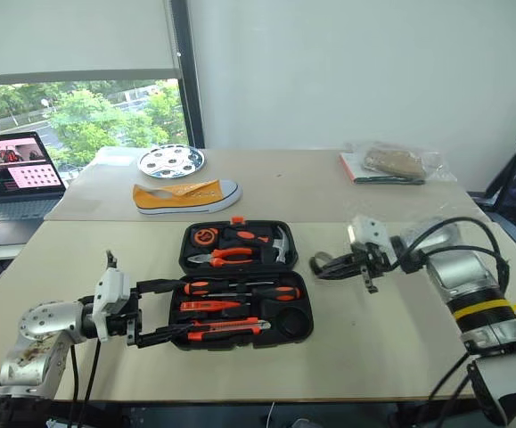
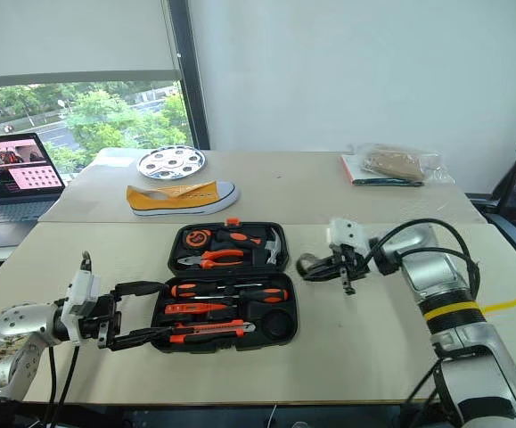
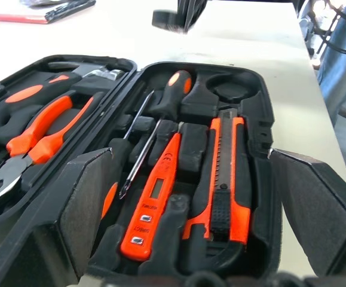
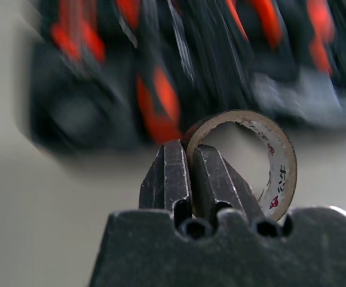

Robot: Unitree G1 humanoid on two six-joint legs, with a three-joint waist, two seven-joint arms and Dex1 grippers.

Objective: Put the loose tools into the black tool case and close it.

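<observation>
The black tool case [image 1: 307,308] lies open on the table in front of me. Its near half holds two black-and-orange screwdrivers [image 1: 240,290], an orange tester screwdriver [image 3: 155,203] and the orange-black utility knife [image 3: 223,179]. A round recess [image 1: 290,323] at that half's right end is empty. My left gripper [image 1: 186,308] is open, one finger on each side of the near half's left end. Just right of the case, above the table, my right gripper [image 1: 326,265] is shut on the wall of the small roll of dark tape [image 4: 278,173].
Orange-handled pliers [image 1: 226,256], a hammer [image 1: 280,242] and a round orange tape measure [image 1: 204,237] fill the case's far half. Behind it lie a yellow shoe [image 1: 186,194] and a round plate [image 1: 171,161]. A laptop [image 1: 12,178] stands far left, a plastic bag [image 1: 396,163] far right.
</observation>
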